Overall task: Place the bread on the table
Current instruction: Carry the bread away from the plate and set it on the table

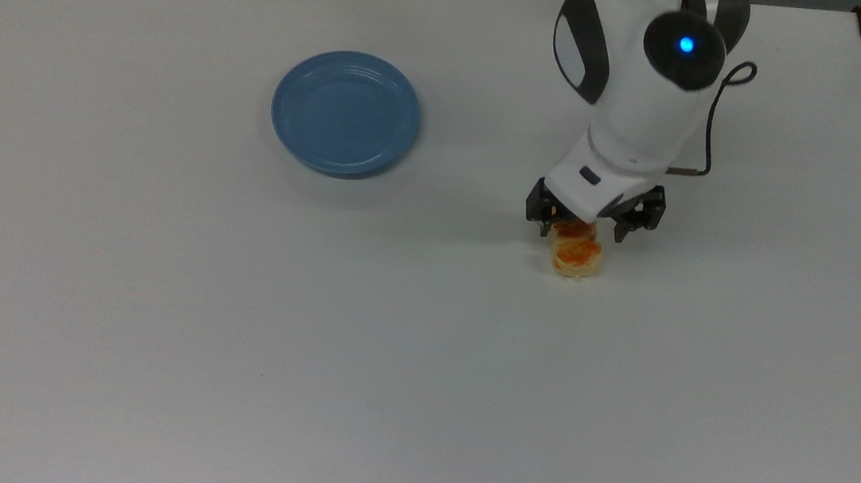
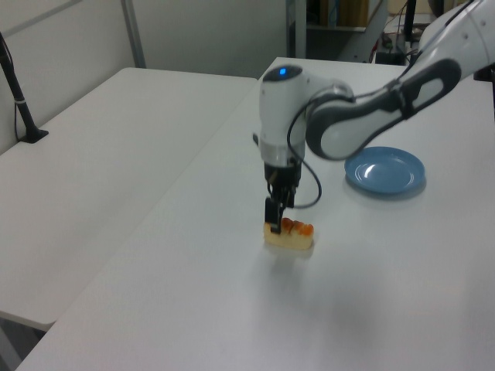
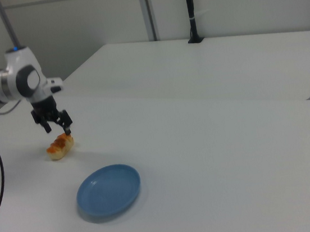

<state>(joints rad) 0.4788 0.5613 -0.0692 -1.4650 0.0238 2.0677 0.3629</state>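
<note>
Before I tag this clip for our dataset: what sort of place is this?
Probably a robotics lab or test room: a robot arm works at a plain white table holding just a blue plate and a bread, with another bare table and partition walls behind.

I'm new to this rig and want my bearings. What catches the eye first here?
The white arm's pincer stands open just above the bread, which lies on the white table. An empty blue plate sits apart, toward the top view's left.
</note>
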